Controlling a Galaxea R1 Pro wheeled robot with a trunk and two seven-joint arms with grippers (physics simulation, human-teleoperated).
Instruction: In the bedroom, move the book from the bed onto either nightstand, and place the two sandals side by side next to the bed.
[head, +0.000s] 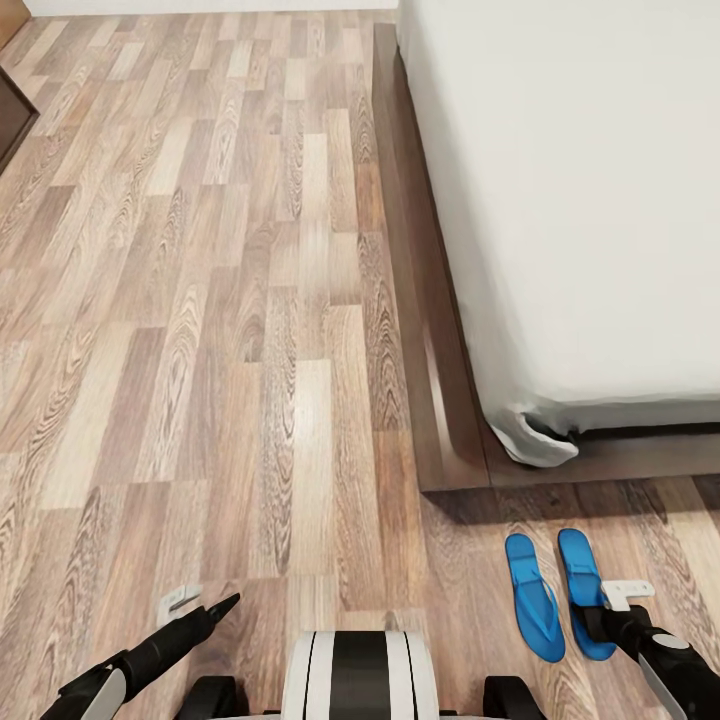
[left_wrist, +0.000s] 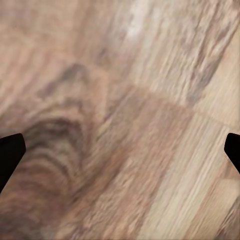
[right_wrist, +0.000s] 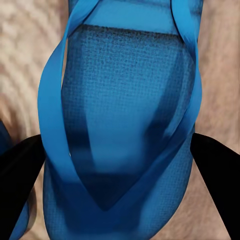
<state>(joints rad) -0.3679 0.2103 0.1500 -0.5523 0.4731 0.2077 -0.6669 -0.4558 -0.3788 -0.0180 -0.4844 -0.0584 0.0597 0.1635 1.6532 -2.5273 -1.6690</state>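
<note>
**Beside the bed's foot corner: both sandals on the floor, right gripper over one**

From the head camera I see the bed (head: 600, 200), its off-white mattress on a dark platform frame, along my right. Just past its near corner, two blue sandals lie side by side on the plank floor (head: 200, 300), close together and roughly parallel: the left sandal (head: 532, 596) and the right sandal (head: 578, 580). My right gripper (head: 628, 593) sits at the near end of the right sandal; I cannot tell from this camera whether it touches. My left gripper (head: 195, 605) hangs low over bare planks, well apart from the sandals.

On the left wrist camera, the dark fingertips (left_wrist: 10, 155) show at opposite edges, spread wide over blurred wood grain.

On the right wrist camera, the right sandal (right_wrist: 125, 100) lies between the two dark fingers (right_wrist: 20, 175), which press on either side of it, gripping it.
</note>
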